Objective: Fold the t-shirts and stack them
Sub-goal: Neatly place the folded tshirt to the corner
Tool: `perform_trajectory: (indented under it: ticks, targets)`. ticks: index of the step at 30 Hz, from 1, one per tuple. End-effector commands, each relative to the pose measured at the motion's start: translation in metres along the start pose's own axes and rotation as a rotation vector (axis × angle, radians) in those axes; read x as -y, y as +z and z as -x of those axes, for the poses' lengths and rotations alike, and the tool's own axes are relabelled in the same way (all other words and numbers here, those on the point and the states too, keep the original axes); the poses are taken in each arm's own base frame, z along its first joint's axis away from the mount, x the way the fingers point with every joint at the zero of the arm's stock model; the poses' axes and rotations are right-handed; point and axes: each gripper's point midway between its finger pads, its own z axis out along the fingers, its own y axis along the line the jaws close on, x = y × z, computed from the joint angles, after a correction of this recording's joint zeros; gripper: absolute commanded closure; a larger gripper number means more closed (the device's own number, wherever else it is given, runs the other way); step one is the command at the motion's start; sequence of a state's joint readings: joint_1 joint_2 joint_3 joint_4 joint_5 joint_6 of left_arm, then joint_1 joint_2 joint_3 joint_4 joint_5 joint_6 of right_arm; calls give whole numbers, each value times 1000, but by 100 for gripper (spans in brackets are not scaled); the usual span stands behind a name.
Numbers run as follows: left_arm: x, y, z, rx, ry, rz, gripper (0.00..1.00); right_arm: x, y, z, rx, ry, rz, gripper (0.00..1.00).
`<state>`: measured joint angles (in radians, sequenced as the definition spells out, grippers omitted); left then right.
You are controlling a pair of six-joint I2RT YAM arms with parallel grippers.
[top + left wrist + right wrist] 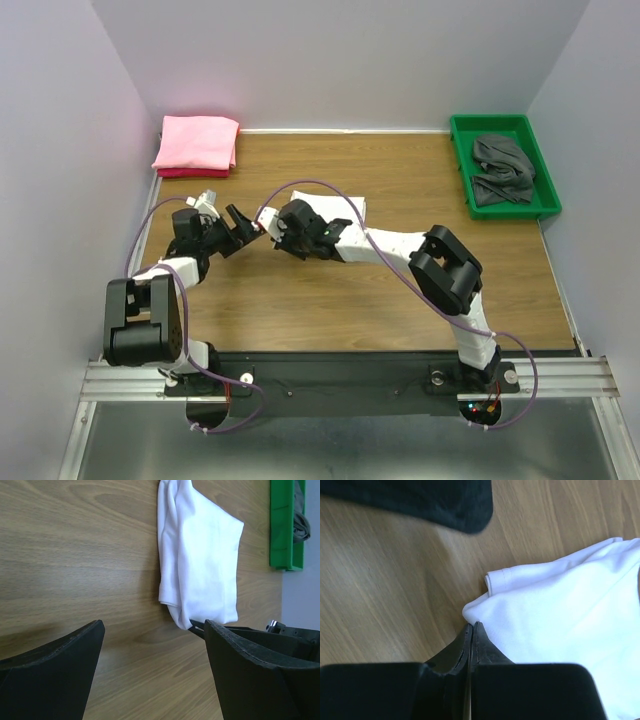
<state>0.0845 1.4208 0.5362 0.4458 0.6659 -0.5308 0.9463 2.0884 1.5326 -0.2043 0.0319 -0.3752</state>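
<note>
At the closed tips of the right pincer (471,626) a corner of the white t-shirt (560,610) is met, its length laid ahead and rightward; a grip cannot be confirmed. The left pincer (152,630) is held wide, empty.

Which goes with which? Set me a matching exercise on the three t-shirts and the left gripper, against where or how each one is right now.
Things:
1. pink t-shirt
2. white t-shirt
3. dark grey t-shirt
4. left gripper

Places or states:
A. crumpled in the green tray
B. open, over bare wood
C. folded, at the far left corner of the table
D. mid-table, with the right gripper shut on its edge

Pairs: 1-C, 2-D, 3-A, 4-B.
</note>
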Motion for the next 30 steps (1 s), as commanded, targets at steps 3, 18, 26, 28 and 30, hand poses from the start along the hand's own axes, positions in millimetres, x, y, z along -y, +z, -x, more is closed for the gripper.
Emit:
perform_trajectory:
  ticks: [3, 18, 26, 28, 30]
  targets:
    - [17, 13, 1, 62, -46, -51, 7, 21, -31, 48, 106, 40, -20, 99]
    - [42, 79, -24, 13, -207, -72, 7, 16, -33, 56, 124, 75, 29, 99]
    - [44, 102, -38, -23, -301, -88, 12, 18, -35, 56, 122, 85, 31, 99]
    - [43, 107, -41, -30, -314, -86, 15, 19, -37, 57, 125, 88, 31, 99]
    - [42, 112, -38, -25, -325, -86, 22, 19, -38, 58, 127, 93, 31, 99]
